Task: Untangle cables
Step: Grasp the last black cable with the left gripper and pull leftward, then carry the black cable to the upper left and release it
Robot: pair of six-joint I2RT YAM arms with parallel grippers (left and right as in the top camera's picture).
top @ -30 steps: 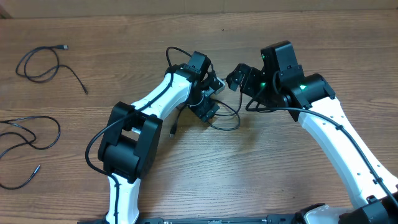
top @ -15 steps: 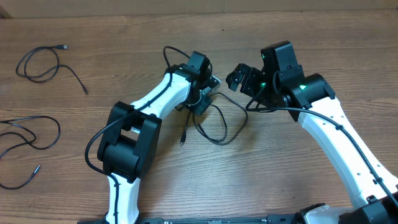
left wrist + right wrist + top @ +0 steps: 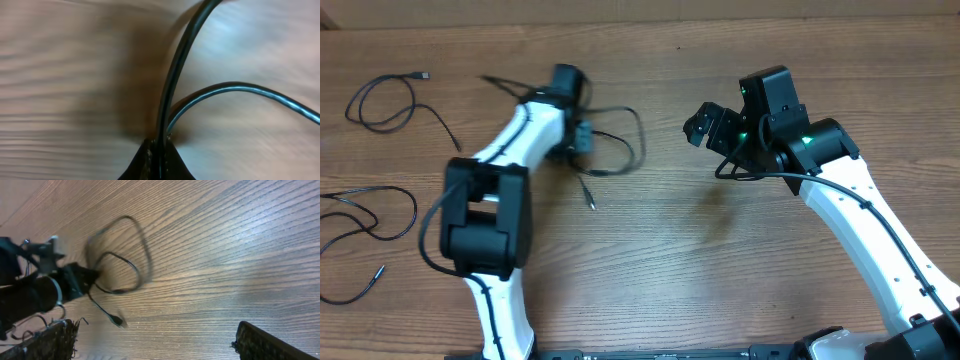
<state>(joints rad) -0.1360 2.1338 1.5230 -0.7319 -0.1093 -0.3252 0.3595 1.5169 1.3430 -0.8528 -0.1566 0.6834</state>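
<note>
Pinching 1 thin black cable [image 3: 640,138] over the table [image 3: 720,270], our left gripper [image 3: 582,138] is clenched on it, loop lying just right. Our right gripper [image 3: 704,121] hangs spread, empty. 2 more cables [image 3: 414,212] lie far left.

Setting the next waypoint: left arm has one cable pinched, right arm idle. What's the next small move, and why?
Probably move the left gripper farther left, then open it and lay the held cable on the table there. It trails in one loose loop with its plug free, touching neither the upper-left cable nor the lower-left cable. The right gripper is open and empty.
</note>
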